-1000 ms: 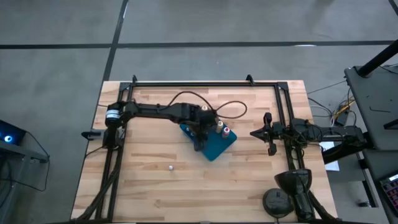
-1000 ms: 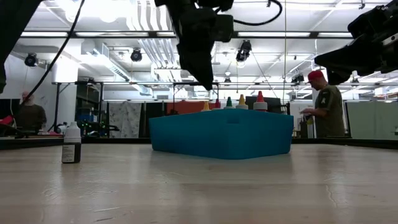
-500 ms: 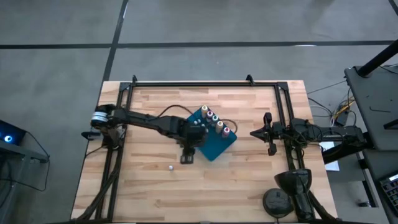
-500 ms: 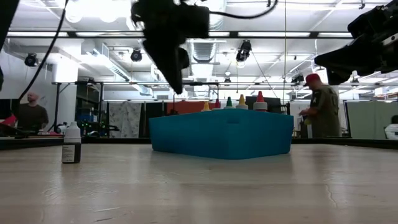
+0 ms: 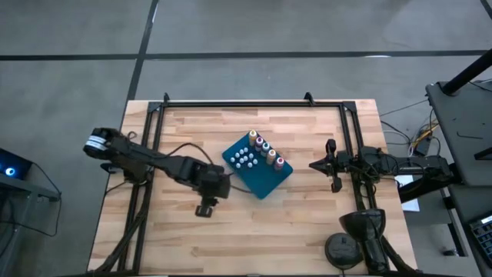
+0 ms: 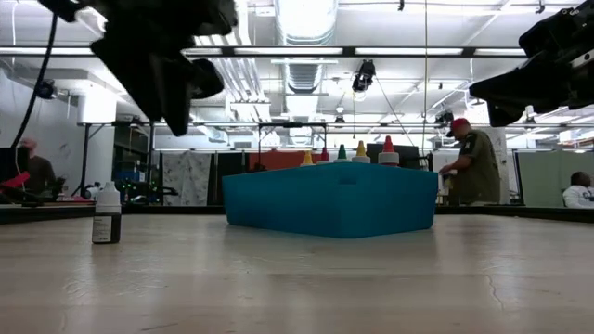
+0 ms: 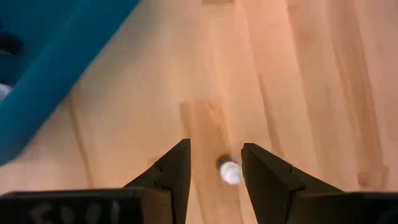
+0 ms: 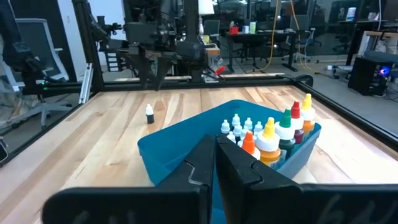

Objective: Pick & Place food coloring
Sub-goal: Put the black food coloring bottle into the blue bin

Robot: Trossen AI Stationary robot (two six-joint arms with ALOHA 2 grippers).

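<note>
A blue tray (image 5: pixel 265 178) stands mid-table and holds food coloring bottles: white-topped ones (image 5: pixel 244 158) and a row with coloured tops (image 5: pixel 267 151). One small dark bottle with a white top (image 6: pixel 107 213) stands alone on the wood, toward the near left of the tray. My left gripper (image 7: pixel 216 147) hovers open above it, pointing steeply down. In the left wrist view the bottle's white top (image 7: pixel 230 172) shows between the two fingers, lower down and apart from them. My right gripper (image 8: pixel 215 163) waits shut at the table's right, level, facing the tray.
A black frame (image 5: pixel 231 102) runs along the table's far edge and down both sides. Bare wood (image 5: pixel 254 231) lies between the tray and the near edge. People stand in the room beyond the table (image 6: pixel 475 167).
My left gripper has swung from above the tray toward the table's near left and sunk a little, ending over the lone bottle. It now covers that bottle in the high view, and the tray's bottles show there.
</note>
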